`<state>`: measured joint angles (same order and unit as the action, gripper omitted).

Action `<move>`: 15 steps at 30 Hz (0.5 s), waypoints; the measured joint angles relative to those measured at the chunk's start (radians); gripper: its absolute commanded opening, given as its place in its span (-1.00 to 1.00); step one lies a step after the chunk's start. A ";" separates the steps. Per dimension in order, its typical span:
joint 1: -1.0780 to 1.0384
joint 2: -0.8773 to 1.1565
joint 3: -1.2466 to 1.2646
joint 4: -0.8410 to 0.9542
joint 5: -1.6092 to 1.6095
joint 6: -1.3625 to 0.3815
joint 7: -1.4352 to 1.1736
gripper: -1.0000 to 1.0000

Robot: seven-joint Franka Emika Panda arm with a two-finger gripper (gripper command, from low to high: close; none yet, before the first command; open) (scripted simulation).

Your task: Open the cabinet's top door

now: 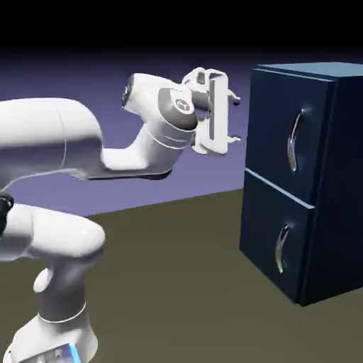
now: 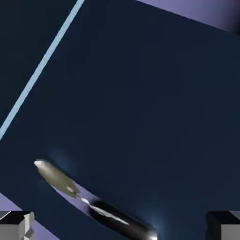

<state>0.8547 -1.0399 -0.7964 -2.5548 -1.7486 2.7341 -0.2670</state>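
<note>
The cabinet (image 1: 340, 184) is a tall navy box at the right of the exterior view. Its top door (image 1: 273, 120) lies flush and carries a vertical curved silver handle (image 1: 293, 140). My gripper (image 1: 237, 118) is open, level with the upper half of that door, a short gap to its left, and touches nothing. In the hand view the top door (image 2: 140, 108) fills the picture. Its handle (image 2: 70, 186) runs slantwise across the lower left. The fingertips (image 2: 16, 224) sit at the bottom corners, wide apart, with nothing held between them.
Below the top door sits the lower panel (image 1: 266, 237) with a smaller silver handle (image 1: 281, 249). The cabinet stands on a brown floor (image 1: 177, 283). A pale blue line (image 2: 42, 65) crosses the hand view's upper left, along the door's edge.
</note>
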 measured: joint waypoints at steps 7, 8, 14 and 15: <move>0.147 -0.082 -0.139 0.044 -0.304 -0.053 -0.175 1.00; 0.168 -0.093 -0.158 0.051 -0.348 -0.060 -0.201 1.00; 0.293 -0.164 -0.277 0.089 -0.609 -0.105 -0.351 1.00; 0.314 -0.175 -0.297 0.095 -0.652 -0.113 -0.376 1.00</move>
<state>1.1691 -1.2152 -1.0935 -2.4596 -2.4009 2.6211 -0.6431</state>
